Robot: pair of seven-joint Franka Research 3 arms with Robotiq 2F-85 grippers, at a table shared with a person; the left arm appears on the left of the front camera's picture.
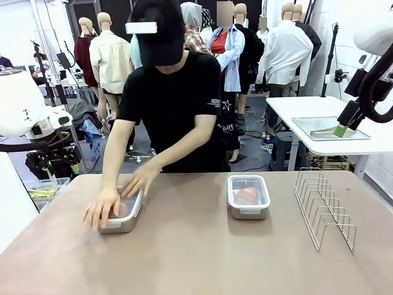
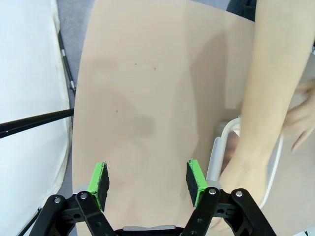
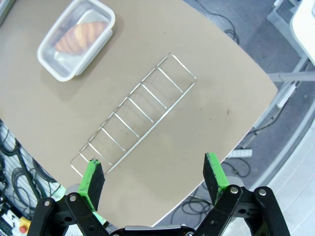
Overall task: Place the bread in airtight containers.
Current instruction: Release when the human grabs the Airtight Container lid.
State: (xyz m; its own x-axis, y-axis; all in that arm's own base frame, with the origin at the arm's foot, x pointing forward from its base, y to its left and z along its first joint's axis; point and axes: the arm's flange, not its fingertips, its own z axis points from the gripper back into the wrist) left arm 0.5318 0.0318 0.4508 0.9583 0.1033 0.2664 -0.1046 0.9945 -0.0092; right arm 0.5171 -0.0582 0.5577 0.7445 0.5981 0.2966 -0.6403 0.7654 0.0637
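Two steel airtight containers stand on the brown table. The left container (image 1: 124, 220) has both of the person's hands (image 1: 113, 200) pressing on its clear lid, so the bread inside is mostly hidden. The right container (image 1: 249, 196) is lidded, with a golden croissant (image 1: 247, 195) inside; the right wrist view shows that container (image 3: 76, 39) and croissant (image 3: 81, 37) from high above. My left gripper (image 2: 147, 183) hangs open and empty above bare table, beside the left container (image 2: 221, 145) and the person's forearm (image 2: 266, 98). My right gripper (image 3: 153, 176) is open and empty, raised high off the table's right side.
A wire rack (image 1: 322, 209) stands on the right part of the table, below my right gripper in its wrist view (image 3: 133, 118). A white side table (image 1: 319, 110) with a flat metal tray (image 1: 328, 128) stands at the back right. The person leans over the far edge.
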